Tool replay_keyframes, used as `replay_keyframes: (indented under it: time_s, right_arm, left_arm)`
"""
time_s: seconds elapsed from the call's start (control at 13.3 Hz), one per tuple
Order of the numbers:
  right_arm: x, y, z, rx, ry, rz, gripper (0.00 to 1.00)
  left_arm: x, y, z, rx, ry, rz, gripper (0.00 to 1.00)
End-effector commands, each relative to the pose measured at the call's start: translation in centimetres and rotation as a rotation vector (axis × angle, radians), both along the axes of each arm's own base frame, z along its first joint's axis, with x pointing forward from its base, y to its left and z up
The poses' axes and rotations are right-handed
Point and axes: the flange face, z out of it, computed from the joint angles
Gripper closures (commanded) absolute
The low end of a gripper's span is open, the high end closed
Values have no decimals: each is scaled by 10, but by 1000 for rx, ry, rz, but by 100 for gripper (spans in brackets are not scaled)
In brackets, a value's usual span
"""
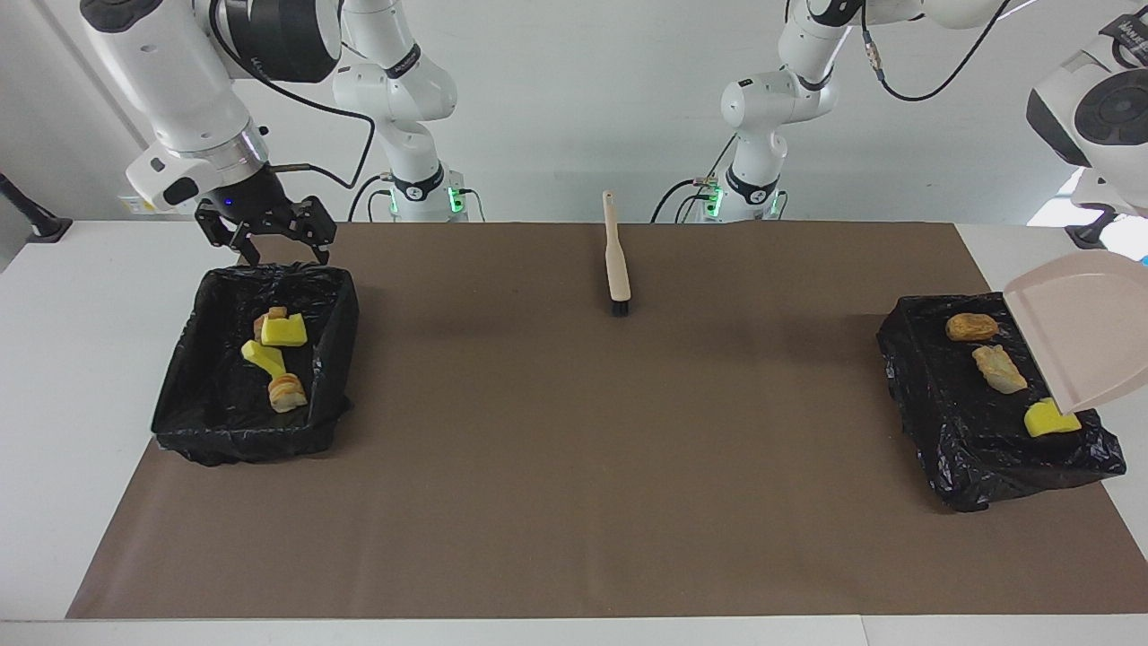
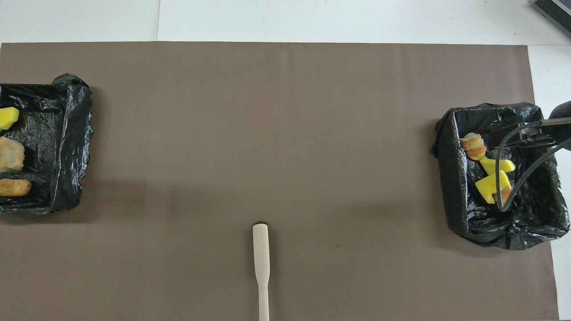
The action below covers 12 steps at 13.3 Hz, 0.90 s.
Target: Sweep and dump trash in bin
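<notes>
Trash lies in two black-lined bins. The bin [image 1: 334,301] [image 2: 450,178] at the right arm's end holds yellow sponge pieces [image 1: 283,331] [image 2: 490,183] and a tan lump [image 1: 287,393]. My right gripper [image 1: 280,249] hangs open and empty over that bin's rim nearest the robots. The bin [image 1: 910,359] [image 2: 71,133] at the left arm's end holds an orange-brown lump [image 1: 970,327], a beige lump [image 1: 998,369] and a yellow piece [image 1: 1049,419]. A pink dustpan [image 1: 1081,327] hangs tilted over this bin's outer side, its lower lip by the yellow piece. The left gripper is out of view.
A beige brush [image 1: 617,260] [image 2: 261,254] lies on the brown mat [image 1: 574,467] midway between the bins, close to the robots, with its bristles pointing away from them. White table shows around the mat.
</notes>
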Motion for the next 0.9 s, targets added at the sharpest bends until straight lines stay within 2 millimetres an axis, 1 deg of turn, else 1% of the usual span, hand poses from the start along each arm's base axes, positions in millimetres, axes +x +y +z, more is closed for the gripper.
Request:
replay_keyframes:
  time_s: [0.0,0.08,0.15,0.23,0.3,0.38,0.6,0.68,0.83]
  right_arm:
    - [6,3,6,-30,3,27,0]
    - [6,4,5,-28,9,26,0]
    - [4,4,5,-20,14,21,0]
    - [3,4,4,-13,16,16,0]
    - [3,4,3,-13,18,16,0]
    - [2,4,3,-13,18,15,0]
    - [1,5,3,-13,18,16,0]
    - [1,5,3,-13,19,16,0]
    - [2,4,2,-14,20,19,0]
  left_arm:
    - [-10,-1,6,-167,-52,62,100]
    - [-15,6,4,-303,-103,107,100]
    - [-23,16,7,-434,-157,158,100]
    - [-33,34,9,-546,-213,229,100]
    - [-38,30,14,-632,-263,282,100]
    - [-42,27,13,-673,-297,346,100]
    - [-59,7,3,-798,-287,480,100]
    - [-63,0,1,-815,-292,512,100]
    - [-69,-12,-11,-869,-329,622,100]
